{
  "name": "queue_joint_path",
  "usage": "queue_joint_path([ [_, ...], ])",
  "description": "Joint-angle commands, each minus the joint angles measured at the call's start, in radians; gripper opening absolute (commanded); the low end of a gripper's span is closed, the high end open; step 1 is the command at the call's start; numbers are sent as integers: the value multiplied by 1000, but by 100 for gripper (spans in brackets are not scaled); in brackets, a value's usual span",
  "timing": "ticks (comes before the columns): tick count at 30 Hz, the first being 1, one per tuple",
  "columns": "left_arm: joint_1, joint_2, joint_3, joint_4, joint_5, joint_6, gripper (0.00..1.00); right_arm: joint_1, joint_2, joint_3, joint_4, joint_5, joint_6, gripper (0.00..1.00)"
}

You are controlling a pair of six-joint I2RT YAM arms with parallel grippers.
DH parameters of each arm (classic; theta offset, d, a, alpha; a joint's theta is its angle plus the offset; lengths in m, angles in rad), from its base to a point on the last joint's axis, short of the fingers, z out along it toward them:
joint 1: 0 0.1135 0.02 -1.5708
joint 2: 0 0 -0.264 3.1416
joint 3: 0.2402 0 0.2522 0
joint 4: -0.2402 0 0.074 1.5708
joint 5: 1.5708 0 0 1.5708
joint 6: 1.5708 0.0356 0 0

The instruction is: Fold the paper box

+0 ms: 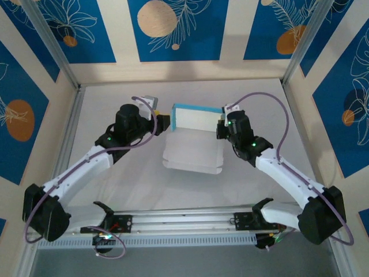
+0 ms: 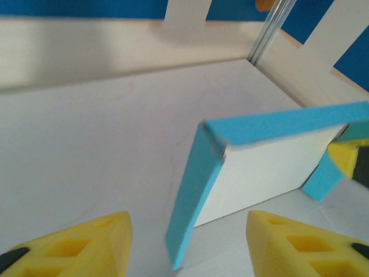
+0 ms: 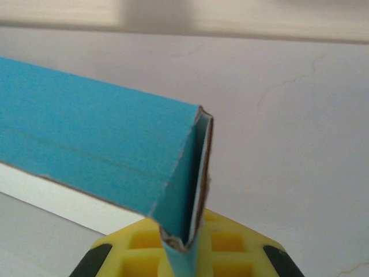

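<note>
The paper box (image 1: pixel 193 151) lies mid-table, partly folded: a white base panel lies flat and a back wall with a light-blue top edge stands up. My left gripper (image 1: pixel 164 123) is at the wall's left end. In the left wrist view it (image 2: pixel 187 248) is open, with the blue side flap (image 2: pixel 195 190) hanging free between the yellow fingers (image 2: pixel 86 245). My right gripper (image 1: pixel 221 124) is at the wall's right end. In the right wrist view it (image 3: pixel 187 245) is shut on the box's (image 3: pixel 86 138) folded blue corner flap.
The table (image 1: pixel 115 98) is white, walled on three sides by cream and blue panels. Aluminium posts (image 1: pixel 52 46) stand at the back corners. A rail with both arm bases (image 1: pixel 184 222) runs along the near edge. Purple cables loop over each arm.
</note>
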Motion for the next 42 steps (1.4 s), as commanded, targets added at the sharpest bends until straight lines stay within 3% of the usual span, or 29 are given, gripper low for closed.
queue_joint_path([
  [1,-2,-11,10,-55,-30,161,57,-31,-20,58,-116,-113,36,0],
  [6,1,38,80,-136,19,192,57,-104,4,148,-253,-276,103,0],
  [16,3,75,137,-166,108,205,55,-122,24,224,-372,-375,100,0],
  [29,15,82,177,-220,278,215,31,-135,73,266,-460,-371,138,0],
  [33,54,78,178,-207,362,163,34,-140,73,274,-475,-371,133,0],
  [37,106,97,186,-191,507,94,42,-150,74,287,-498,-380,124,0],
  [42,169,131,170,-75,694,-34,45,-160,79,298,-520,-385,113,0],
])
